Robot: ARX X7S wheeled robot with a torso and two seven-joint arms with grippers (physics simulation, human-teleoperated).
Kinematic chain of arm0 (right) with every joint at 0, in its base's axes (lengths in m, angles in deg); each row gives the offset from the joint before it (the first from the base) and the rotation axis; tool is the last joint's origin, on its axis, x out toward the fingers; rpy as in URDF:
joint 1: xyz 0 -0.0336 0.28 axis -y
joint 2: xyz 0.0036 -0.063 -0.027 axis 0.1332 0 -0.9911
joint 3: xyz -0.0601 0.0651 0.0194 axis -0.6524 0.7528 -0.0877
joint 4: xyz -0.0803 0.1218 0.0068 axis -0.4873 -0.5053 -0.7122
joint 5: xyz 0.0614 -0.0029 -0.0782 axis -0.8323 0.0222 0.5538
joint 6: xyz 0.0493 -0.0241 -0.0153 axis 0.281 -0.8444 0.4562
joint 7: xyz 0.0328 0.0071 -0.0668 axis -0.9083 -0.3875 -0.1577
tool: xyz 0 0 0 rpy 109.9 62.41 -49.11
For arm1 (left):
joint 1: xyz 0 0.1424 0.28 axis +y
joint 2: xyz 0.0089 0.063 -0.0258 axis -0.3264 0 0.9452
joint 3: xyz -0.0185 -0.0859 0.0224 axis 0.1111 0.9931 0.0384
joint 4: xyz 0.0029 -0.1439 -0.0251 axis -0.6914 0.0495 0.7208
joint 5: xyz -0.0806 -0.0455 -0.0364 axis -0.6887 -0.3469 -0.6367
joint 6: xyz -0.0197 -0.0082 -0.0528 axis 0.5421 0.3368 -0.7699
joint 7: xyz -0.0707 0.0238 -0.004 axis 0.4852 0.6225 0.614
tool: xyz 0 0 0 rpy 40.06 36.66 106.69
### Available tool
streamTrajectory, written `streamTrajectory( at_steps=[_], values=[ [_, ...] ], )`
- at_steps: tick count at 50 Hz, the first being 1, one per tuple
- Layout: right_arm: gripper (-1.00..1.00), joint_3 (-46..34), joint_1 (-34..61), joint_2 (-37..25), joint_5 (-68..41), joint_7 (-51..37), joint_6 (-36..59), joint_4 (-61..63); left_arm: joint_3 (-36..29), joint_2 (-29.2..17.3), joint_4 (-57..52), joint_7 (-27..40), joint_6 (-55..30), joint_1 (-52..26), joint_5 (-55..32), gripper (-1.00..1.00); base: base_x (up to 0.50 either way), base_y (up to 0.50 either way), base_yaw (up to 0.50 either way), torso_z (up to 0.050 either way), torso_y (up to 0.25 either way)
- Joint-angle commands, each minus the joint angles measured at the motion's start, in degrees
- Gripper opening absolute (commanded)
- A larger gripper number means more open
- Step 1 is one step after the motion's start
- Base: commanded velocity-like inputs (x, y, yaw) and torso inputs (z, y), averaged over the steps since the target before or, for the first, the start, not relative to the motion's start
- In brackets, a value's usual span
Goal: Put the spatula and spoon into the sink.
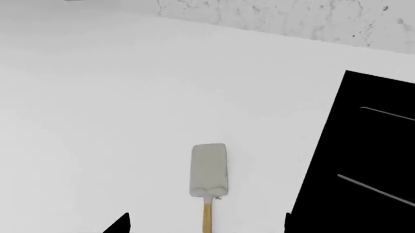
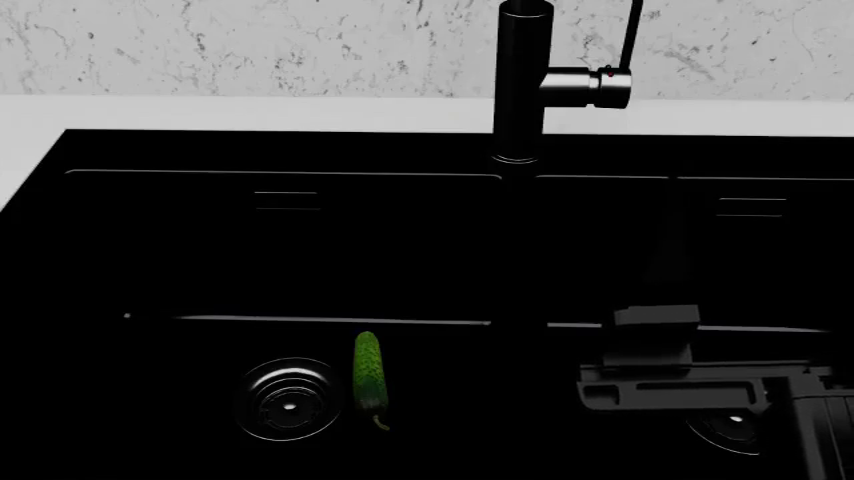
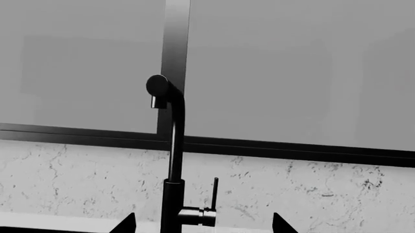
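The spatula (image 1: 208, 171) lay flat on the white counter (image 1: 116, 121) just left of the sink (image 1: 363, 160), its whitish head pointing away toward the marbled wall (image 1: 292, 19) and its tan handle running back under the left gripper (image 1: 202, 224). That gripper hung over the handle with its fingertips spread wide, one on each side and neither touching the tool. The step in hand looked like the pick-up of the spatula, and it was well set up: the handle ran about midway between the tips. To do it well, the gripper should drop straight down until the tips nearly reach the counter, close across the thin handle rather than the flat head, then lift clear of the sink's rim before carrying it right over the basin. Being thin and flat on the counter, the handle would likely slip out if the tips closed too high. In the head view the left basin held only a cucumber (image 2: 370, 372) beside the drain (image 2: 284, 399); no spoon showed in any view. The right gripper (image 3: 202, 224) faced the faucet (image 3: 172, 160) with its tips apart and nothing between them, the arm reaching in over the right basin.
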Motion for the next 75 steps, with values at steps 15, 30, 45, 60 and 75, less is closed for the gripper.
streamTrajectory(
  at_steps=[15,30,45,60,75],
  values=[
    [1.00,-0.07,-1.06,-0.01,0.36,0.41,-0.99,-0.72,0.57,0.63,4.93,-3.30,3.25,-0.45,2.39,1.00,0.00,0.00,0.00,0.000,0.000],
    [1.00,-0.17,-1.91,-0.09,0.98,0.50,-1.94,-1.02,-1.39,0.79,7.80,-3.43,2.06,-1.56,5.23,1.00,0.00,0.00,0.00,0.000,0.000],
    [1.00,-0.22,-2.55,0.12,1.32,0.56,-2.59,-1.36,-4.34,2.32,9.70,-6.18,0.05,-2.49,9.01,1.00,0.00,0.00,0.00,0.000,0.000],
    [1.00,-0.67,-4.30,-0.57,2.51,0.98,-4.79,-2.14,-5.04,2.97,11.00,-7.88,-0.80,-1.62,8.39,1.00,0.00,0.00,0.00,0.000,0.000],
    [1.00,-0.42,-4.34,-0.55,2.24,0.37,-4.51,-1.74,-4.98,1.52,11.14,-8.61,0.52,2.22,7.31,1.00,0.00,0.00,0.00,0.000,0.000]
  ],
)
